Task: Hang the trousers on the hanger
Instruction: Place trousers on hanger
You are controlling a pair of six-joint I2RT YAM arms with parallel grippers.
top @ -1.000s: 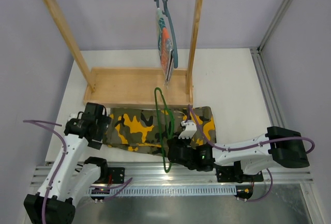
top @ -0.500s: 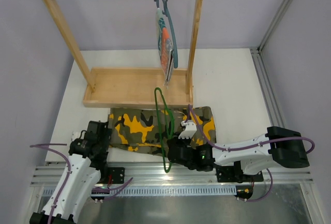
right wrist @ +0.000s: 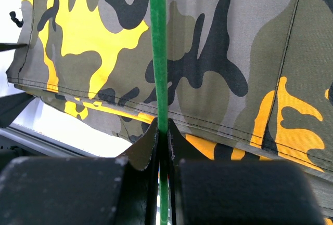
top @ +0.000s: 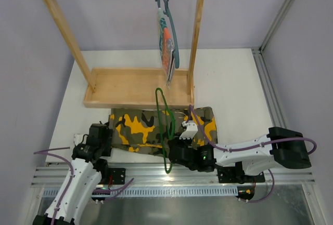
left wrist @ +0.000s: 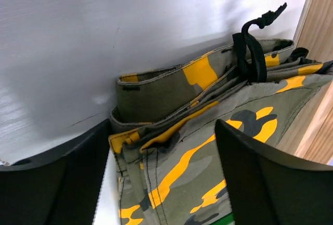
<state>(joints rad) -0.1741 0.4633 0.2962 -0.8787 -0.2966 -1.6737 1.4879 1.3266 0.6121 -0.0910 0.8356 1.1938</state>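
Standing wide apart and empty, the black left fingers (left wrist: pixel 57 178) are held just beside the left end of the camouflage-print fabric trousers (top: pixel 138 126), which are laid folded on the white bench (top: pixel 234 79); the thin green wire hanger (right wrist: pixel 157 53) across them is clamped between the closed right fingers (right wrist: pixel 140 148).

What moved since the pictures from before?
The left gripper slid back toward its base, open at the left end of the trousers. It grabbed nothing. The right gripper stayed shut on the green hanger; both things lay as before.

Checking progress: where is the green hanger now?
Top view: the green hanger crosses the middle of the trousers, just before the wooden rack, its near end pinched in the right gripper.
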